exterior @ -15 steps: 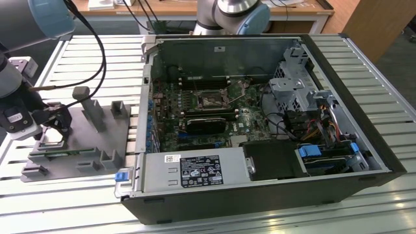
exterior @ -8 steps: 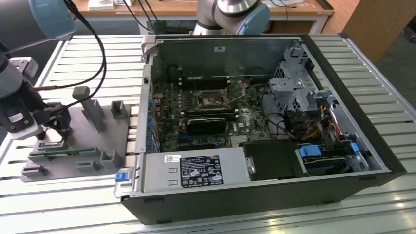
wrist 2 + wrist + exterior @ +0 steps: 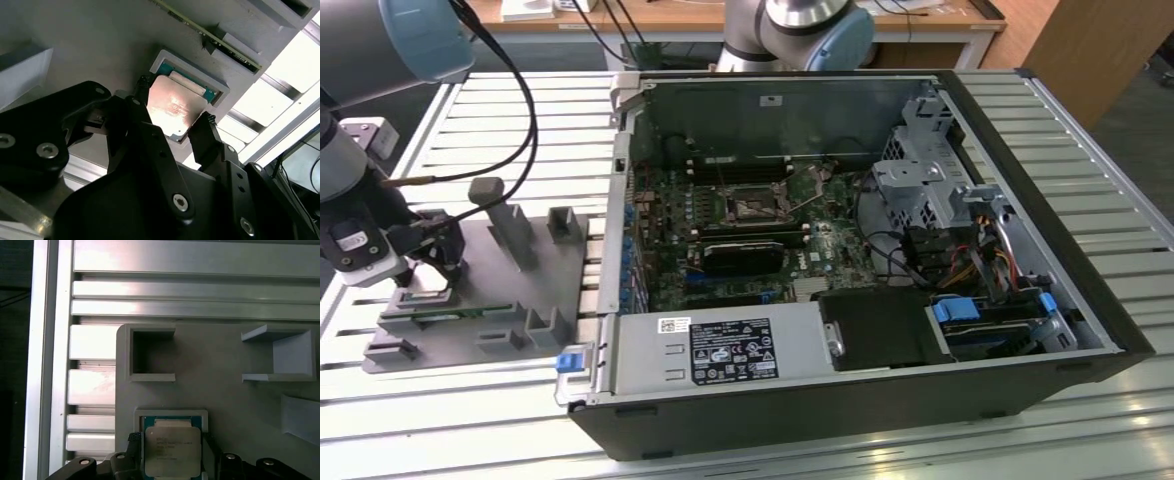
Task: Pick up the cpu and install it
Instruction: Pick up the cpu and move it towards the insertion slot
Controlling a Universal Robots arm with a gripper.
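Observation:
The cpu (image 3: 172, 447), a flat square chip with a silver-grey top, sits at the shallow square pocket of the grey fixture plate (image 3: 225, 405), the green edge of its own board showing. In the second wrist view the cpu (image 3: 176, 106) looks slightly tilted over that pocket. My gripper (image 3: 175, 102) has its black fingers (image 3: 210, 135) pressed against two opposite edges of the chip, so it is shut on it. In the exterior view the gripper (image 3: 434, 270) stands over the fixture plate (image 3: 520, 290) at the exterior view's left. The motherboard socket (image 3: 754, 208) lies inside the open computer case (image 3: 854, 380).
Grey upright blocks (image 3: 507, 225) rise from the fixture plate close to the gripper. A memory stick (image 3: 210, 35) lies in a slot of the fixture. The case's metal wall (image 3: 620, 180) stands between fixture and motherboard. A black heatsink (image 3: 740, 257) sits below the socket. A second arm's base (image 3: 794, 30) is behind the case.

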